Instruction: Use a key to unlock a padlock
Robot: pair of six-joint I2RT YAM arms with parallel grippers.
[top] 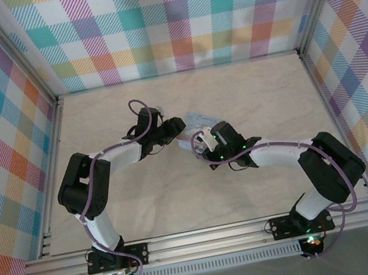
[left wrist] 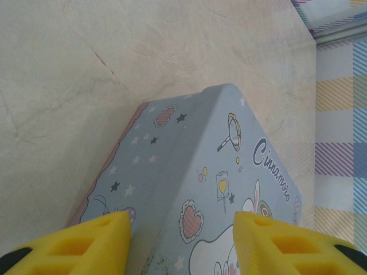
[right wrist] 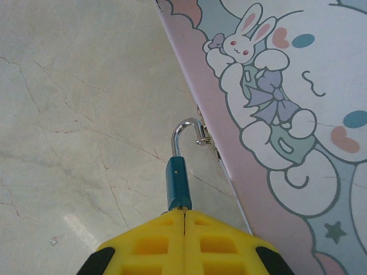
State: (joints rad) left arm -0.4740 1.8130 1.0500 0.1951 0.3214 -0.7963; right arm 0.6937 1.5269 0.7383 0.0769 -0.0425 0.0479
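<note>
Right gripper (right wrist: 183, 213) was seen with its fingers pressed together, no gap, at the lower end of the padlock (right wrist: 178, 183), which stuck straight out ahead of the fingertips. Whether the body itself or a key in its keyhole was pinched could not be told. The shackle (right wrist: 187, 122) was hooked through the small metal loop (right wrist: 205, 139) on the edge of the tin (right wrist: 298, 143), just ahead and slightly right of the gripper. Its free end looked out of the body, so the lock was judged open or near it. Left gripper (left wrist: 182, 220) was clamped across the tin, one yellow finger on each side, with the tin running away ahead of it over the table (left wrist: 69, 86). Step judged: turning and freeing the lock at the loop. To be done well, the tin was to be held firm by the left gripper so it was not dragged. Any twist was to be made about the padlock's long axis, small and slow, with no side pull on the thin loop. The pinch was not to be loosened until the shackle was confirmed free.
</note>
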